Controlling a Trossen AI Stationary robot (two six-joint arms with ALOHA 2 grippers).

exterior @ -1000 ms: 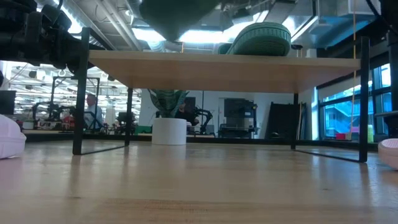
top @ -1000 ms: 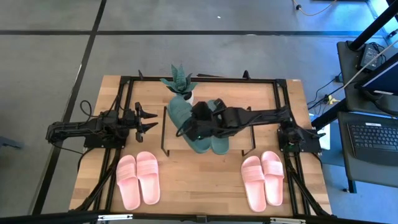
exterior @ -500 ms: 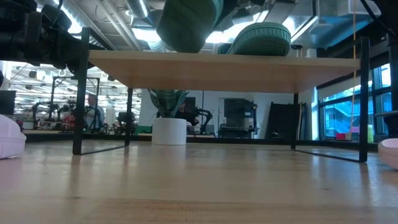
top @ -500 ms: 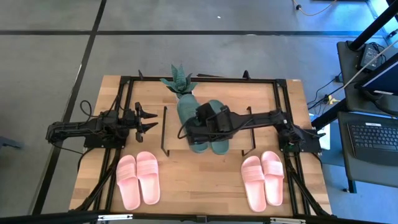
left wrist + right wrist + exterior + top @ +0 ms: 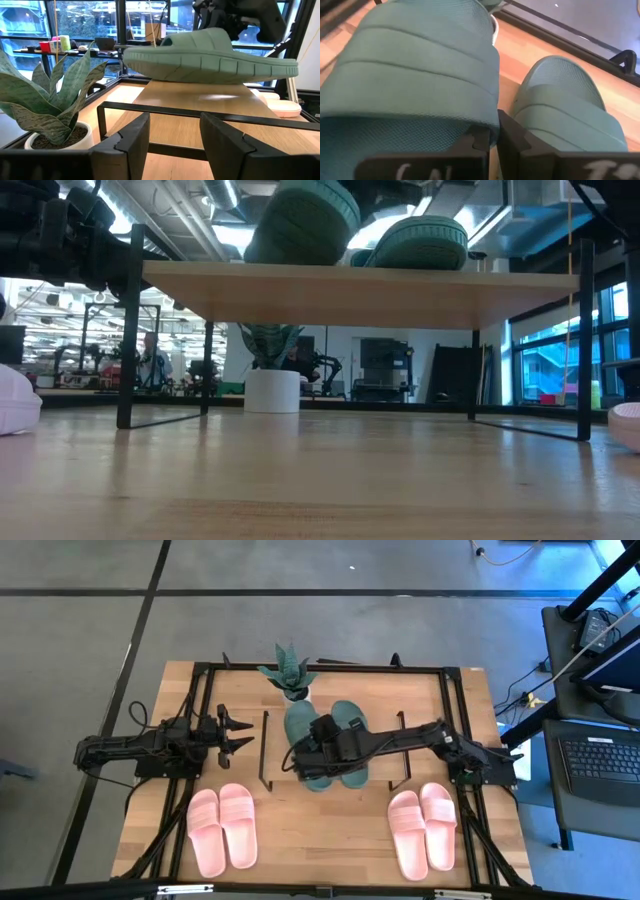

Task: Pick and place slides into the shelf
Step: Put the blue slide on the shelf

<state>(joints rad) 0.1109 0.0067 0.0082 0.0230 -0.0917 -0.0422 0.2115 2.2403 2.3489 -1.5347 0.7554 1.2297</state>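
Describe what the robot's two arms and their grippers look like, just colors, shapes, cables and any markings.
Both arms are dark, jointed and slim, with black cables along them. The left gripper ends in two pointed black fingers, angular and stepped up close. The right gripper has matching black fingers, with pale lettering, unreadable here, on its body.

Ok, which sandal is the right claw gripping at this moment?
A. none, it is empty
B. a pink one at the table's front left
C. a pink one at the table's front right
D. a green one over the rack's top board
D: the right claw is shut on the green sandal above the rack's top board, beside the other green sandal; both pink pairs lie untouched on the table.
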